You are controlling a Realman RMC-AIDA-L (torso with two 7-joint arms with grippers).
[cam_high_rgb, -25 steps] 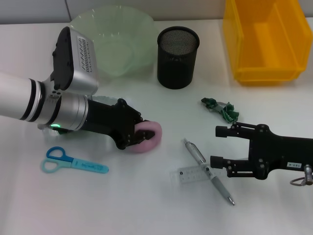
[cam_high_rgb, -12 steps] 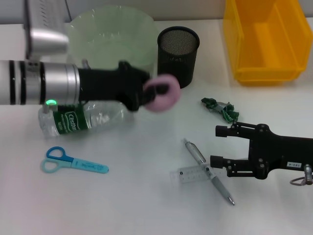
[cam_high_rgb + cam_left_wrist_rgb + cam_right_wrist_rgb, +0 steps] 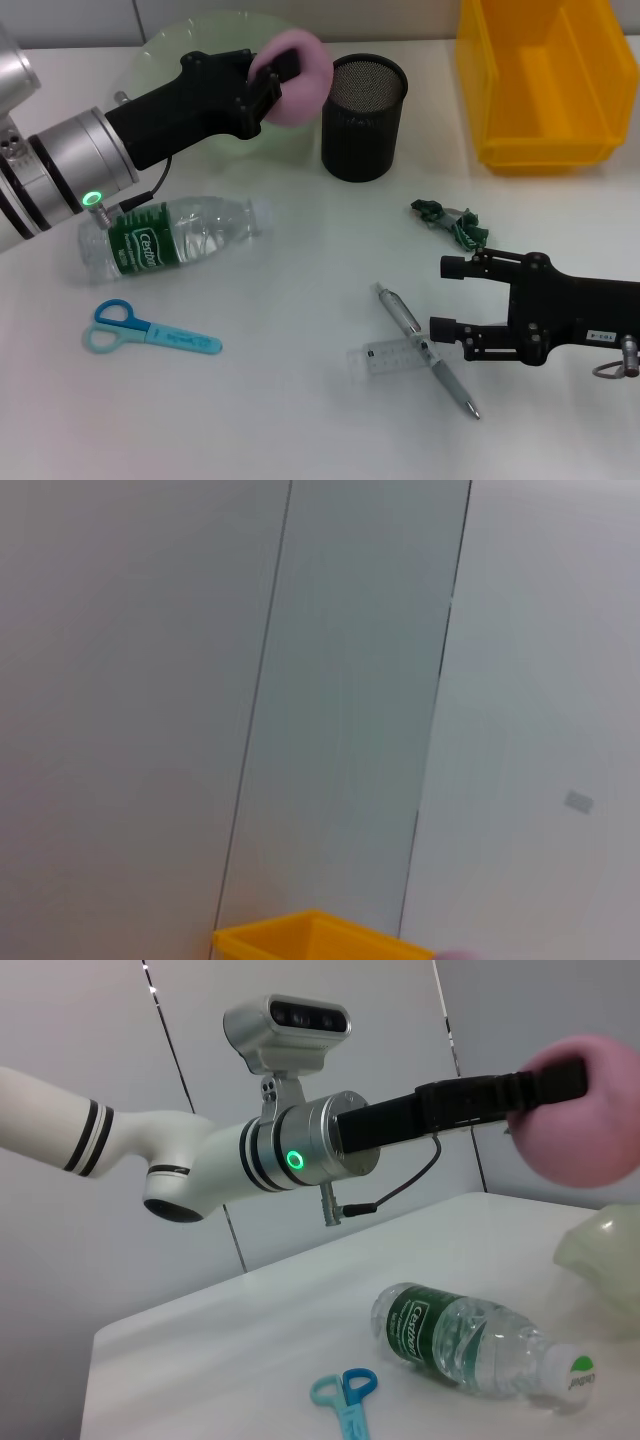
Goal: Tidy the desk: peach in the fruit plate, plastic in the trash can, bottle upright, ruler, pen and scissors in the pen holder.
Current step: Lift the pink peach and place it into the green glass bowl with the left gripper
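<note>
Above the green fruit plate (image 3: 215, 95) I had the left gripper (image 3: 268, 78) clamped tight on the pink peach (image 3: 300, 75) — while the right gripper (image 3: 450, 297) sat open beside the pen (image 3: 425, 348) — holding nothing.

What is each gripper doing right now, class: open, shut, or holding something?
Left gripper: shut on the pink peach, raised above the green fruit plate.
Right gripper: open, empty, beside the pen.
</note>
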